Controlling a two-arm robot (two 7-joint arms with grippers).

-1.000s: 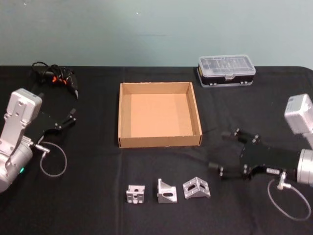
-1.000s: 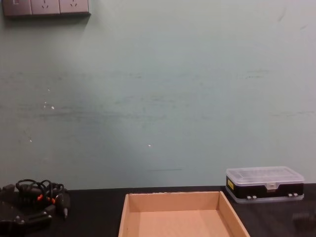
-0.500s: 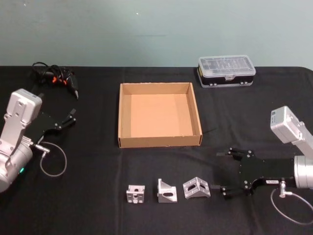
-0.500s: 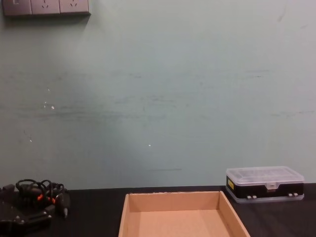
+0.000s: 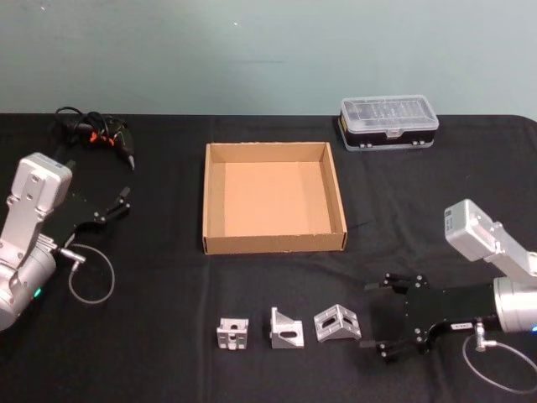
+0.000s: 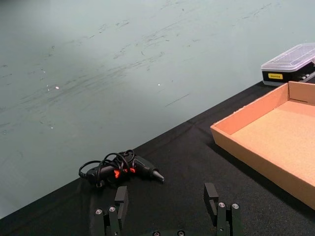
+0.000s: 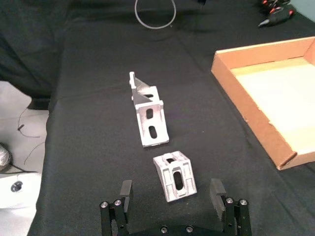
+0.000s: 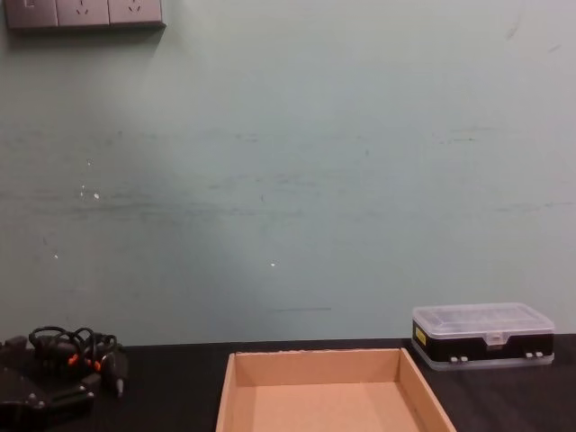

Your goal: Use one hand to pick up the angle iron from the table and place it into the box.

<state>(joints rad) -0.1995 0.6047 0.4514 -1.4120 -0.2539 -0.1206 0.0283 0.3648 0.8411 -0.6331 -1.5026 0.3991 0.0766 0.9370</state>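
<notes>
My right pincer (image 5: 369,317), jaws apart, faces the nearest angle iron (image 5: 337,322) lying just ahead on the bench (image 5: 168,353). My left pincer (image 5: 123,201) rests, also apart, well away.

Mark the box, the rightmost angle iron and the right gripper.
box (image 5: 273,243), head view, front wall.
rightmost angle iron (image 5: 337,323), head view, slotted face.
right gripper (image 5: 367,316), head view, midway between its open fingertips.

Black table (image 5: 168,336): box (image 5: 273,243) mid-table; three angle irons (image 5: 285,328) in row nearer robot; case (image 5: 388,121), cable bundle (image 5: 94,133) farther back.
</notes>
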